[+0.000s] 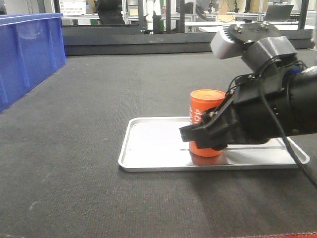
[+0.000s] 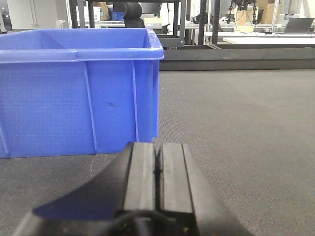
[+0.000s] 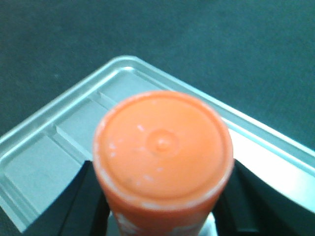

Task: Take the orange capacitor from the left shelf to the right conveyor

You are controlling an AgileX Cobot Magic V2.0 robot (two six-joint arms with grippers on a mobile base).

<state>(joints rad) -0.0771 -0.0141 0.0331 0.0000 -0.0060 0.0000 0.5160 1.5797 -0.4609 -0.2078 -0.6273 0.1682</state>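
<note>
The orange capacitor (image 1: 205,101) stands upright on a small flat silver tray (image 1: 148,144), which lies on the dark grey right conveyor (image 1: 99,99). My right gripper (image 1: 198,136) reaches in from the right, its black fingers on both sides of the can's lower half, shut on it. From above in the right wrist view, the capacitor's round top (image 3: 162,142) fills the middle, with the gripper (image 3: 162,216) closed around it over the tray (image 3: 44,162). My left gripper (image 2: 157,147) is shut on nothing, low over the belt (image 2: 246,123). The left shelf is out of view.
A large blue plastic bin (image 1: 25,49) stands on the belt at the far left, right in front of the left gripper (image 2: 74,93). A black rail and workshop benches run along the back.
</note>
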